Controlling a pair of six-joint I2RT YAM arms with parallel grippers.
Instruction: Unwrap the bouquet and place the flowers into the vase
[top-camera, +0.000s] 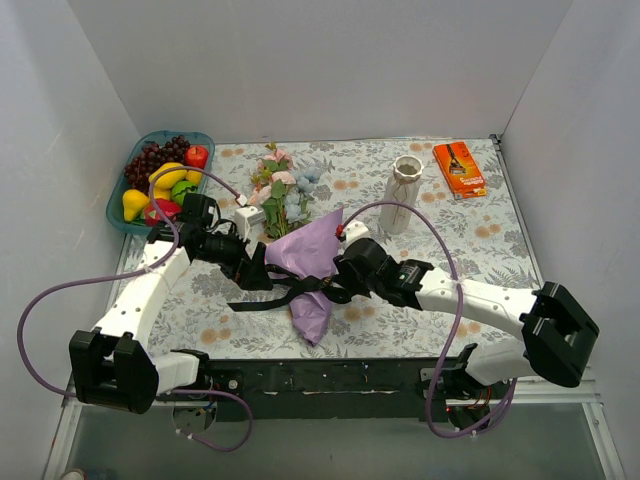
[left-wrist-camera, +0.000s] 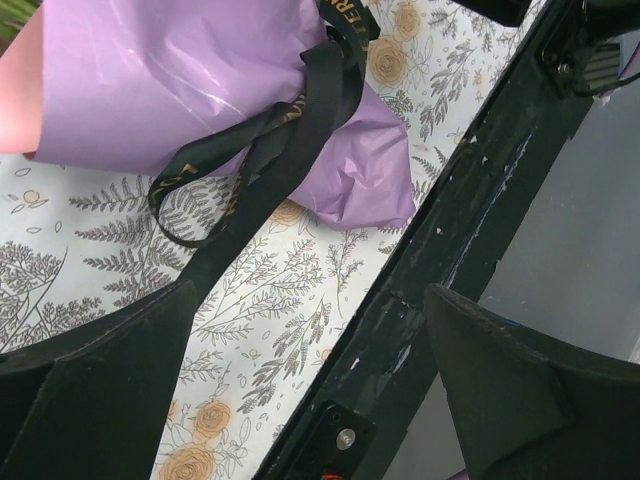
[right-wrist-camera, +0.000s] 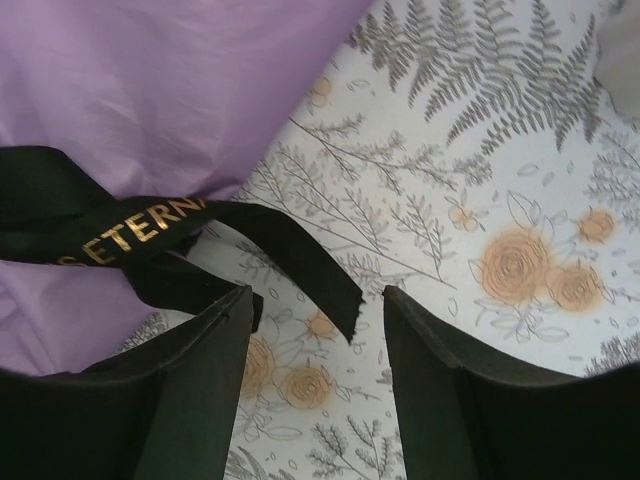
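the bouquet (top-camera: 312, 262) lies on its side mid-worktop (top-camera: 480, 235), its cone of purple paper crumpled at the narrow near end and tied with a black ribbon (top-camera: 285, 297) lettered in gold. pink and pale blue flowers (top-camera: 280, 190) spill from the far end. the cream vase (top-camera: 404, 195) stands upright to the right, apart from it. the left claw (left-wrist-camera: 310, 300) is released beside the wrap. the right claw (right-wrist-camera: 318, 295) is closing, a loose ribbon tail showing in its gap.

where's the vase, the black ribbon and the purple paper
vase (top-camera: 404, 188), top external view, upper body below the rim
black ribbon (right-wrist-camera: 130, 232), right wrist view, gold-lettered band
purple paper (top-camera: 312, 255), top external view, middle of the cone
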